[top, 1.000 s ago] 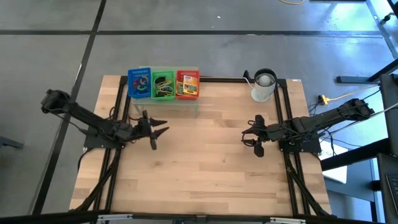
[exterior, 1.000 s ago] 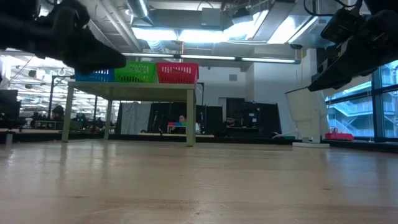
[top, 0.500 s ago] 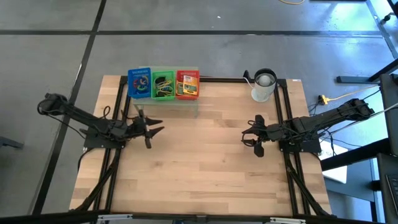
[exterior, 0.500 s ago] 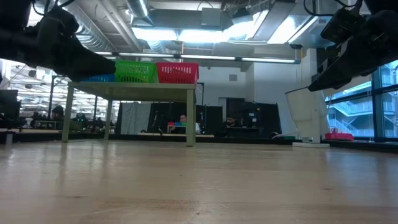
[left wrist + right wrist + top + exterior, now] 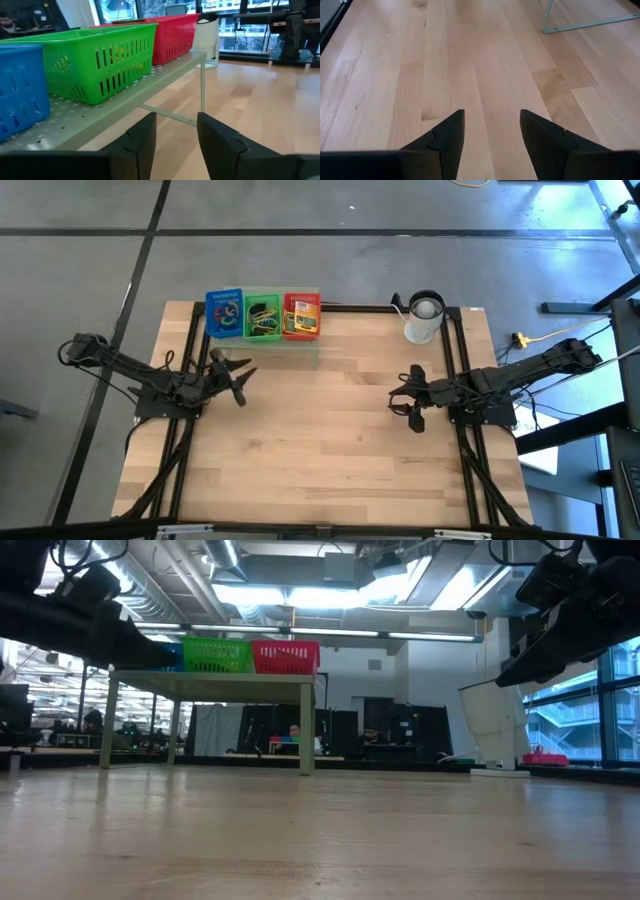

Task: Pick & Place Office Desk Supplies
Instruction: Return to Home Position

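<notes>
Wood table [image 5: 330, 465]: L claw [image 5: 244, 383] hovers low, just near-left of the pale green mesh shelf [image 5: 125, 102], fingers apart, nothing held; R claw [image 5: 403, 400] hangs over mid-right of table, well apart from shelf, fingers also apart, empty. Blue bin [image 5: 20, 85], green bin [image 5: 95, 60] and red bin [image 5: 175, 35] stand side by side, L to R, on the shelf at far-left of table, w/ small supplies [image 5: 264, 318] inside. White cup [image 5: 424, 318] at far right.

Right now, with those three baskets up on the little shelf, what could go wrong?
The left gripper hangs open close to the shelf's front edge; a careless swing might bump it and jostle the three baskets. The white cup stands not far from the right gripper and could be tipped.
</notes>
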Controlling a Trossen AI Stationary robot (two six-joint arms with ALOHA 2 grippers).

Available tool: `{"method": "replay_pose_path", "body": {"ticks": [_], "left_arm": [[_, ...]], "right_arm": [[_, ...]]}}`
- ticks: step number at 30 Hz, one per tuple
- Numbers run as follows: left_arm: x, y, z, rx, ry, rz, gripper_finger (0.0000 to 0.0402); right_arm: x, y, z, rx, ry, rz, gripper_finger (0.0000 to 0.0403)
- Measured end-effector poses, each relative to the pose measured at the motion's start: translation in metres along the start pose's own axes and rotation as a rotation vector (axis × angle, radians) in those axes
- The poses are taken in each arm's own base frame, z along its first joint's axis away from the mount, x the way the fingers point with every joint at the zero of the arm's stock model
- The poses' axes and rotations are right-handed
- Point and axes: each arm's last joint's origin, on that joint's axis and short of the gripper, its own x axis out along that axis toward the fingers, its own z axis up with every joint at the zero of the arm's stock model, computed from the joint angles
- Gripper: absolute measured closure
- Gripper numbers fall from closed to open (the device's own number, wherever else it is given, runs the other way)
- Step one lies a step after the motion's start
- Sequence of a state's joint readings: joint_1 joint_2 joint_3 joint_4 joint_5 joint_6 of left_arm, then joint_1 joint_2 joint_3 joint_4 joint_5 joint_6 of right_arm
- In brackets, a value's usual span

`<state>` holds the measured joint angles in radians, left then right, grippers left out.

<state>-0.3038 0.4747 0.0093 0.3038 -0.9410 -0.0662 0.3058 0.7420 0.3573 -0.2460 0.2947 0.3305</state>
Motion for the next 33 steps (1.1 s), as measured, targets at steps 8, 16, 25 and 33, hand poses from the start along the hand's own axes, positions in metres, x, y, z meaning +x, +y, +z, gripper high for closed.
{"method": "replay_pose_path", "body": {"ticks": [8, 16, 25, 33], "left_arm": [[0.000, 0.000, 0.000, 0.002, 0.001, -0.010, 0.0266], [0.000, 0.000, 0.000, 0.002, 0.001, -0.011, 0.0267], [0.000, 0.000, 0.000, 0.003, 0.002, -0.013, 0.0266], [0.000, 0.000, 0.000, 0.003, 0.002, -0.013, 0.0265]], "right_arm": [[0.000, 0.000, 0.000, 0.000, 0.000, 0.000, 0.0211], [0.000, 0.000, 0.000, 0.000, 0.000, -0.001, 0.0211], [-0.002, 0.000, 0.001, 0.004, -0.012, 0.003, 0.0211], [-0.018, -0.003, 0.007, 0.036, -0.111, 0.037, 0.0211]]}}
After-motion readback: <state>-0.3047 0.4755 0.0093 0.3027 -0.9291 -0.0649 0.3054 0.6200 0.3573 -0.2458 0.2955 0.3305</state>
